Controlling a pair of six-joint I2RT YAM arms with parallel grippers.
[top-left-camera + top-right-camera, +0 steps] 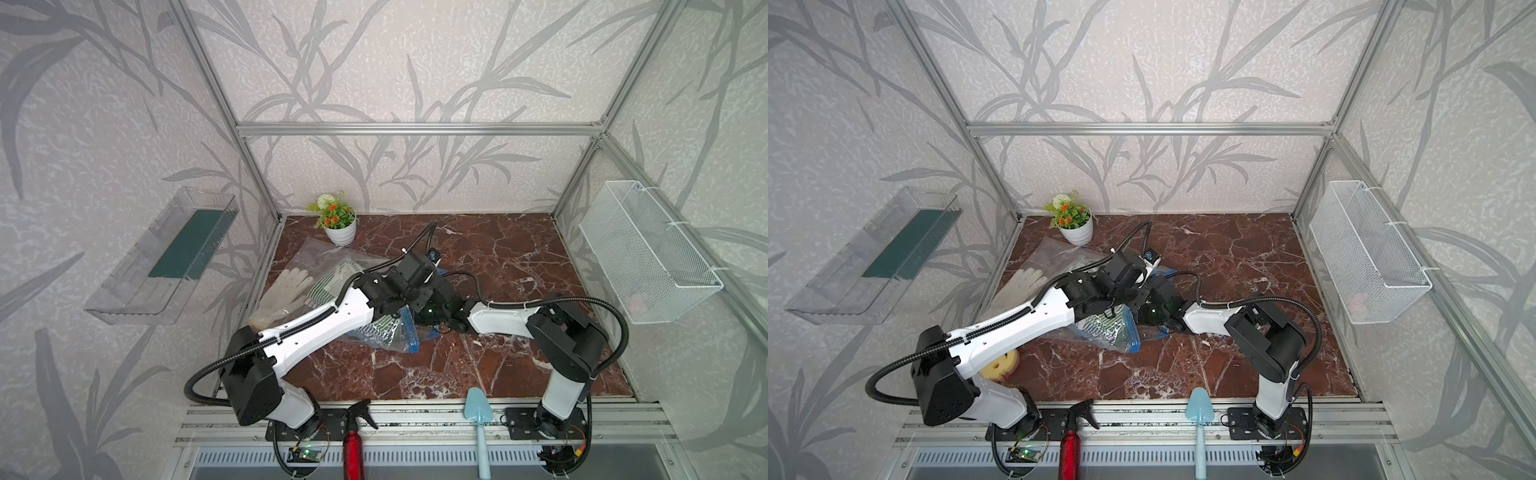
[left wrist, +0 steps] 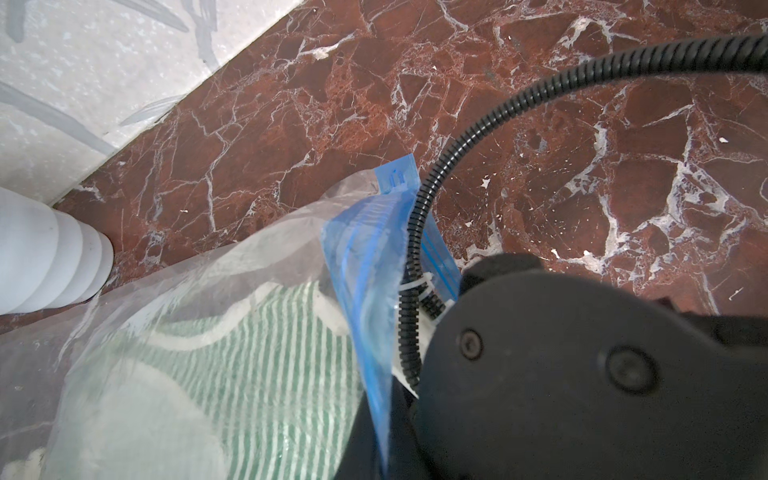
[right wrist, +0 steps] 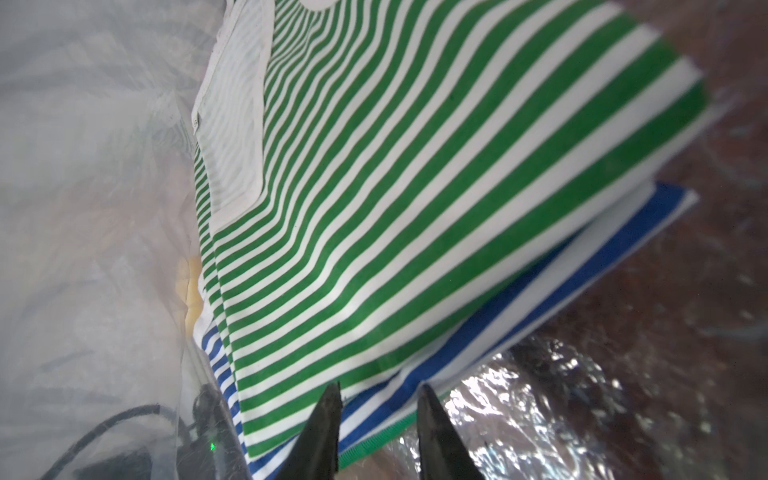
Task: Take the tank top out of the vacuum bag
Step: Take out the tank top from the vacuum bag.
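Table (image 1: 498,257): red-brown marble pattern.

Vacuum bag (image 1: 320,257): lies on the left arm's side of the table, just in front of the potted plant (image 1: 338,222). It sits the same way in both top views (image 1: 1059,253). A white glove (image 1: 286,291) lies against its outer edge.

Tank top (image 3: 415,166): green-and-white stripes, folded flat, inside the bag. In the left wrist view it shows through the clear plastic (image 2: 257,374). In the right wrist view a blue-and-white striped layer (image 3: 561,266) lies under it.

Left gripper (image 1: 411,301): fingers clenched on the bag's blue zip strip (image 2: 365,249). In the left wrist view the strip stands up off the table and narrows to a taut point.

Right gripper (image 3: 378,411): sits inside the bag's mouth, with crinkled plastic on both sides. The 2 fingers (image 3: 324,424) are parted with a clear gap, tips at the hem of the tank top. The hem lies flat in the gap and nothing is pinched.

Other items:
- Yellow sponge (image 1: 998,365) near the left arm's base, partly hidden by the arm.
- Red spray bottle (image 1: 353,440) and pale blue trowel (image 1: 480,419) at the front rail.
- Wire basket (image 1: 648,253) on the right wall.
- Clear tray (image 1: 162,257) on the left wall.
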